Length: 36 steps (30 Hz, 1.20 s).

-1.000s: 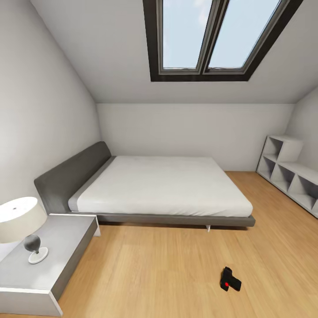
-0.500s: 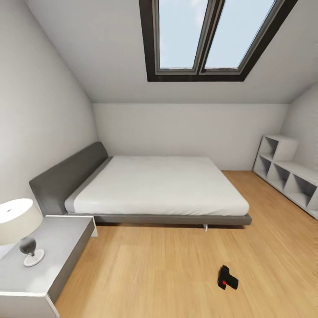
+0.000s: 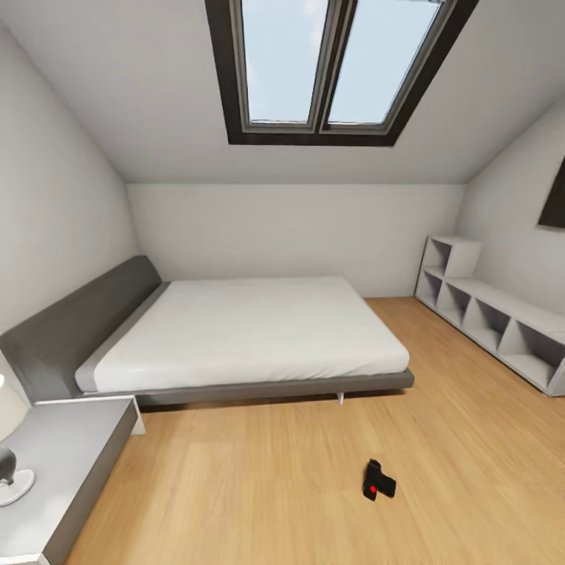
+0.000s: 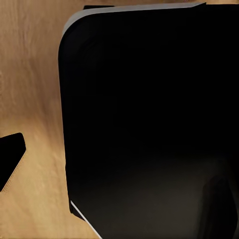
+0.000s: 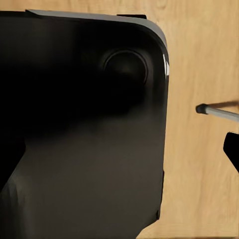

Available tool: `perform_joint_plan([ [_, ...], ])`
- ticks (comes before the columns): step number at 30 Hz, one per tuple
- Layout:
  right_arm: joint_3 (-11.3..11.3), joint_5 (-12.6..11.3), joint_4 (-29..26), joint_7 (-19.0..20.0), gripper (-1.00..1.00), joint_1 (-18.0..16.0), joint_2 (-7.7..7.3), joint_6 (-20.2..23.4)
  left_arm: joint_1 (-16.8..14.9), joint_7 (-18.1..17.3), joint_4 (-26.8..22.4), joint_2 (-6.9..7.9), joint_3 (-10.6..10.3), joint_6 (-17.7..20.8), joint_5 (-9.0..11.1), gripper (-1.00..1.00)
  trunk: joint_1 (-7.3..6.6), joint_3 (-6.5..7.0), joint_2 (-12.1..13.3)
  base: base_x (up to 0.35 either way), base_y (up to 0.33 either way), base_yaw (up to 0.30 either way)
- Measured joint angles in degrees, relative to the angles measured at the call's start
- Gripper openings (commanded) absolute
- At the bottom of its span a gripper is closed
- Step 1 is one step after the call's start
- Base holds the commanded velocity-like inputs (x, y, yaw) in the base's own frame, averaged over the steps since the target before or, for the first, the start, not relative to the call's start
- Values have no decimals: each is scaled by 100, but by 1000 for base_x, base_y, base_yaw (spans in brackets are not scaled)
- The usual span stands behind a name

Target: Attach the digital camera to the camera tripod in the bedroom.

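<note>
No writing can be read. The digital camera [image 3: 379, 480] lies on the wood floor [image 3: 275, 486] at 5 o'clock, near the bed [image 3: 235, 333]. The lamp [image 3: 9, 463] is cut off at 8 o'clock. I cannot tell how either gripper's jaws stand

A grey-framed bed [image 3: 235, 337] with a white mattress is set against the left wall. Grey cube shelves [image 3: 490, 322] are ranged along the right wall. A skylight [image 3: 326, 67] is set in the sloped ceiling. A lamp base [image 3: 9, 479] is seen on the nightstand [image 3: 71, 455].
</note>
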Motion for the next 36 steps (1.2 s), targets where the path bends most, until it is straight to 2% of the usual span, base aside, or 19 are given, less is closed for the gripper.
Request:
perform_joint_plan([
  [36,24,8,0,0,100,0,9,-8,0,-8,6,0,-3,0,8,100,0,0,0,0,0,-250],
])
